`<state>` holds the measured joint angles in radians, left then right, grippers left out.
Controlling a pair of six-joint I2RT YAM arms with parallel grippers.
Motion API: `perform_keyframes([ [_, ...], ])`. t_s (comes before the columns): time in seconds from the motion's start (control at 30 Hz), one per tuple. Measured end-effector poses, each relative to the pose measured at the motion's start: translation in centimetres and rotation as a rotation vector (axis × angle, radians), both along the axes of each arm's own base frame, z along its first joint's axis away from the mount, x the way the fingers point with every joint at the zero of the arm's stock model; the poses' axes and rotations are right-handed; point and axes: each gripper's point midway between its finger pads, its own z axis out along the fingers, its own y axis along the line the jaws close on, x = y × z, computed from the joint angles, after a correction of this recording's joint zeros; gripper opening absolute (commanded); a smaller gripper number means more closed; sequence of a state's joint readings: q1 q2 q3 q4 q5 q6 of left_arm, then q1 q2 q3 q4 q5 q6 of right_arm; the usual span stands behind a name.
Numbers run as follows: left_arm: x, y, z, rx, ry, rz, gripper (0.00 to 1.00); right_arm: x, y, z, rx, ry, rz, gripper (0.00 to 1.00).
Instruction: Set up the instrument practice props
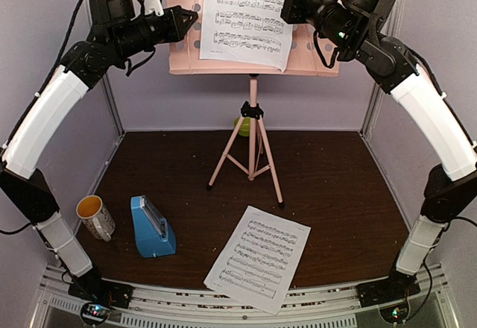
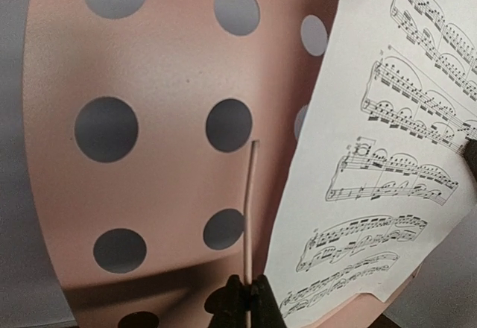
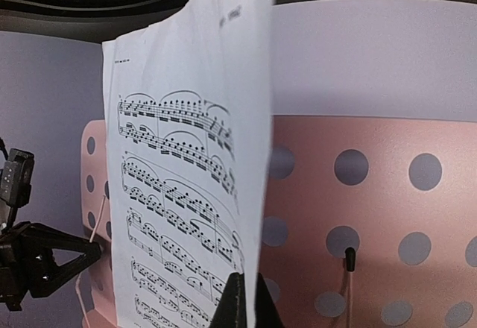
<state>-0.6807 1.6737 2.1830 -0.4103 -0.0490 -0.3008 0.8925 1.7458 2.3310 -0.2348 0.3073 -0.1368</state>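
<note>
The overhead view's top edge cuts off the music stand desk and the sheet on it. At the tabletop far edge, the stand's pole hides most of a green bowl. The 2 wrist views' bottom edges crop the left gripper and right gripper.

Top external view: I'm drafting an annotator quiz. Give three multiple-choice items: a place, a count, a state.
1. Where does the metronome stand? A on the table, between mug and loose page; B inside the mug; C atop the loose page.
2. How many sheet-music pages show? A one; B four; C two.
3. The right end effector is: A open; B shut on the upright page at the music stand; C holding the mug.
Answers: A, it stands between them; C, one at the music stand, one on the table; B, it pinches the page's edge.
</note>
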Motion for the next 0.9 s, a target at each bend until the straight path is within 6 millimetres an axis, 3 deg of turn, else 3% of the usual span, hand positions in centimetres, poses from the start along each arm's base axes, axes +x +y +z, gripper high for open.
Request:
perform_keyframes([
  [0.9, -0.5, 1.2, 0.1, -0.038, -0.074, 0.037, 0.00, -0.3, -0.2, -0.5, -0.042, -0.003, -0.089, 0.00],
])
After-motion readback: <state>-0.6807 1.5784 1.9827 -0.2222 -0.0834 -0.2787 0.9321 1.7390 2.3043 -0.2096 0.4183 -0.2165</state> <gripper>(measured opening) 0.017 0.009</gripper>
